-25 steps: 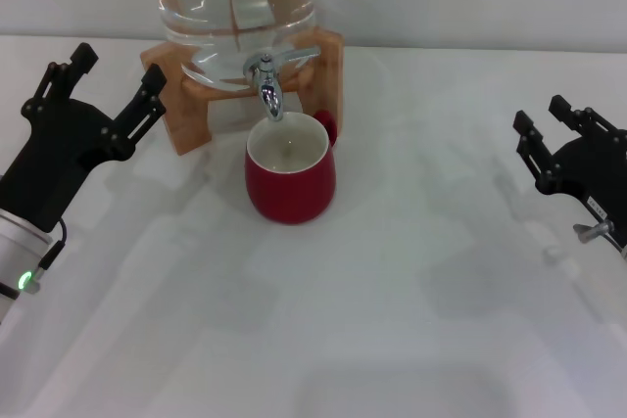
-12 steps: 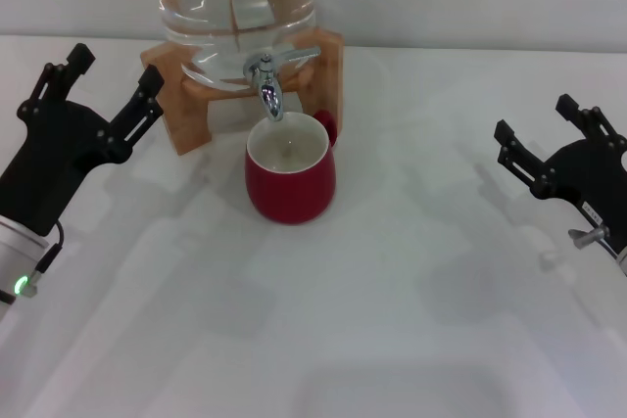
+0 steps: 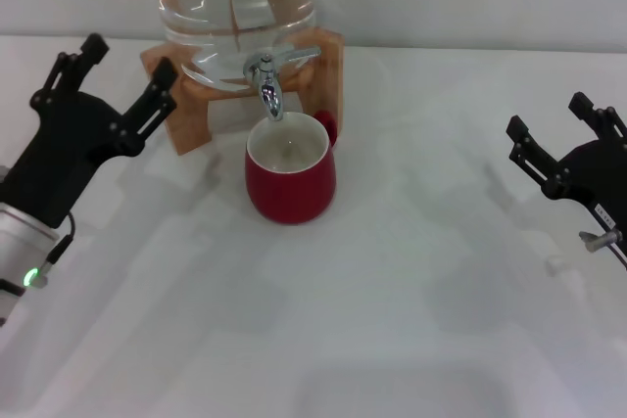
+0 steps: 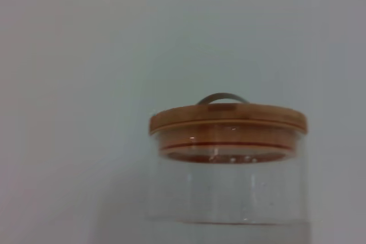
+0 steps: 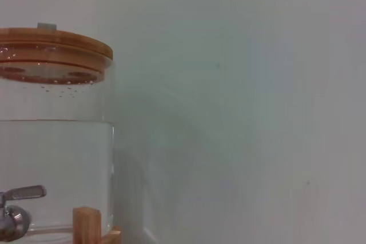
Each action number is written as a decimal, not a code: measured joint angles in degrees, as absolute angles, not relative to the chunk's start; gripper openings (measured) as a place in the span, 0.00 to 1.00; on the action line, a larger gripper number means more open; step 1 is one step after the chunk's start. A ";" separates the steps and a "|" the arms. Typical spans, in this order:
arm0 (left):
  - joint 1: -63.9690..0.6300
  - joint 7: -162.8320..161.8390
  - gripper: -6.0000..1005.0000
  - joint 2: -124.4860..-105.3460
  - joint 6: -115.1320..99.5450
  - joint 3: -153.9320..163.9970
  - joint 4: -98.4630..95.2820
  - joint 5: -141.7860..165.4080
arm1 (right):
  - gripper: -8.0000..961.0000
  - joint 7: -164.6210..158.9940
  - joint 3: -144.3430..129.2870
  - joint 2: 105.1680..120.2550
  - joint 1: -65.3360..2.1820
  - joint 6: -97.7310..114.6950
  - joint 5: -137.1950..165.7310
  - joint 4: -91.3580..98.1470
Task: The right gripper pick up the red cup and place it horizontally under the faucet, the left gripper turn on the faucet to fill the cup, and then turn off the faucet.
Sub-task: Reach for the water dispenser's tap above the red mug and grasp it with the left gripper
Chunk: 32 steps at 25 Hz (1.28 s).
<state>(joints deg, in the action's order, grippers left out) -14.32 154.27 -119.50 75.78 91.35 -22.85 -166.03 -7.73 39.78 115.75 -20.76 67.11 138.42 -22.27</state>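
From the head view, we see the red cup standing upright on the desk directly under the faucet. Our left tool, prongs spread and empty, has edged closer to the wooden stand over the last second, so we judge the lever is next. Our right tool, also spread, has stayed almost in place.

In the left wrist view, the jar's wooden lid and the clear glass below it show.

In the right wrist view, the lever lies level, seemingly closed.
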 joint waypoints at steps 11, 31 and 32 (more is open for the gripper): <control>-12.17 149.50 0.87 -119.27 66.46 92.15 -32.30 -160.62 | 0.88 -9.39 39.48 115.75 -20.63 66.74 138.50 -21.97; -2.02 105.16 0.87 -118.91 48.33 84.51 -65.92 -117.95 | 0.88 -9.41 39.46 115.75 -21.47 66.21 138.78 -21.86; -1.90 102.64 0.87 -118.91 48.30 84.10 -67.07 -115.67 | 0.88 -9.41 39.46 115.75 -21.50 66.16 138.78 -21.86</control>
